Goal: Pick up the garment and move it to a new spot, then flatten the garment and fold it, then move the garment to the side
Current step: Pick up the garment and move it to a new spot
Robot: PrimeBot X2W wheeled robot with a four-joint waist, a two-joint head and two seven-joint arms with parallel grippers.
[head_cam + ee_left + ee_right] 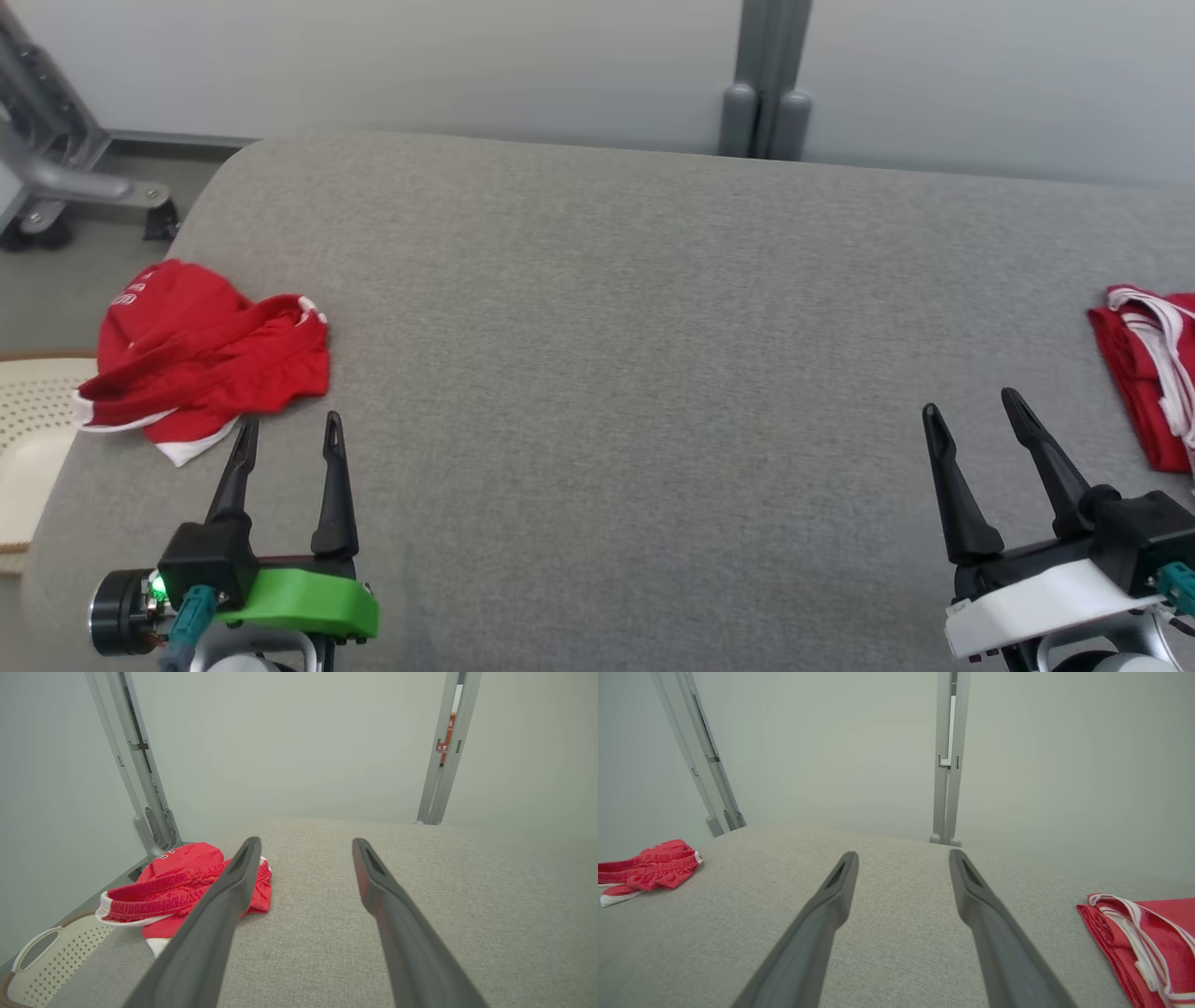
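A crumpled red garment (201, 359) with white trim lies in a heap near the left edge of the grey padded table (635, 317); it shows as the red garment (187, 886) in the left wrist view and the red garment (649, 868) far left in the right wrist view. My left gripper (288, 439) hovers open just in front of the heap, its left fingertip close to the white hem, nothing between its fingers. My right gripper (976, 411) stands open over bare table at the front right.
A second red garment with white stripes (1153, 369) lies folded at the table's right edge, also seen as the folded garment (1143, 938). A cream perforated basket (33, 439) sits on the floor left of the table. Grey metal posts (766, 84) stand behind.
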